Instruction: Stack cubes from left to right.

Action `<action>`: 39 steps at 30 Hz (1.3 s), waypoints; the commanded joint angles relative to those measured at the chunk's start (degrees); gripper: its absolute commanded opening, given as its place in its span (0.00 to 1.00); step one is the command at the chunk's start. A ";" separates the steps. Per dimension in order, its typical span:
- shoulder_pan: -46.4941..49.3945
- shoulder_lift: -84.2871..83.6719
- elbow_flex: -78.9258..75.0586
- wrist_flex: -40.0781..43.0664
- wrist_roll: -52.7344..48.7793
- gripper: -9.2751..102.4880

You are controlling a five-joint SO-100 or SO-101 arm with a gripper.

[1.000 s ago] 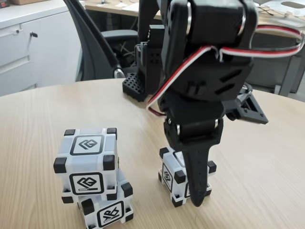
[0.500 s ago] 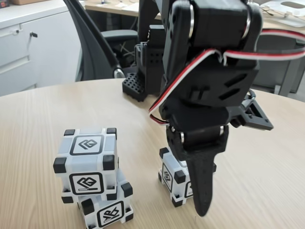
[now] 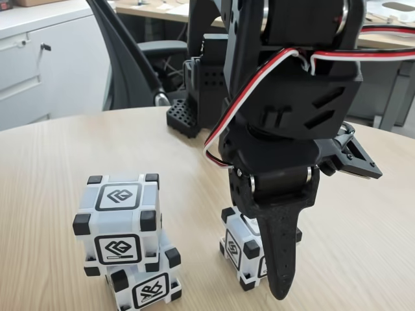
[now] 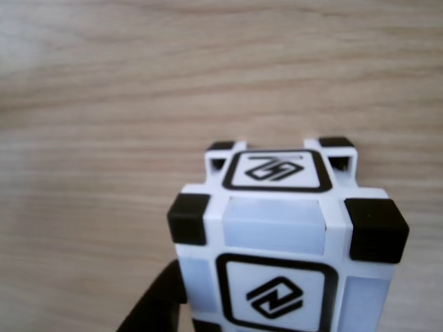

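Two cubes are stacked at the left of the fixed view: the upper cube (image 3: pixel 117 220) sits slightly askew on the lower cube (image 3: pixel 142 285). A third cube (image 3: pixel 235 249) stands alone to their right on the wooden table (image 3: pixel 78 149). My gripper (image 3: pixel 269 275) reaches down over this third cube. One black finger (image 3: pixel 280 259) lies across its front face, and the other finger is hidden behind it. In the other view the same cube (image 4: pixel 277 228) sits very close, with a black finger (image 4: pixel 156 308) at its lower left side.
The arm's black base (image 3: pixel 194 97) stands at the back of the round table. Behind the table are an office chair (image 3: pixel 130 58) and a white cabinet (image 3: pixel 39 65). Bare tabletop lies between the stack and the single cube, and to the right of the arm.
The gripper has come a little toward the camera over the right cube. That cube has shifted slightly toward the camera. The stack has not moved.
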 commanded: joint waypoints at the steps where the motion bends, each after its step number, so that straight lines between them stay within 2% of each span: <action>1: 0.26 -0.09 -1.49 -0.26 0.70 0.44; 10: 0.18 -2.29 -1.58 -0.26 0.62 0.41; 19: 0.18 -2.29 -1.58 -0.18 0.09 0.20; 27: 0.26 -2.20 -1.58 -0.26 0.18 0.10; 34: 0.26 -0.88 -1.58 -0.18 1.41 0.08; 39: -0.97 6.77 -1.58 0.44 4.04 0.08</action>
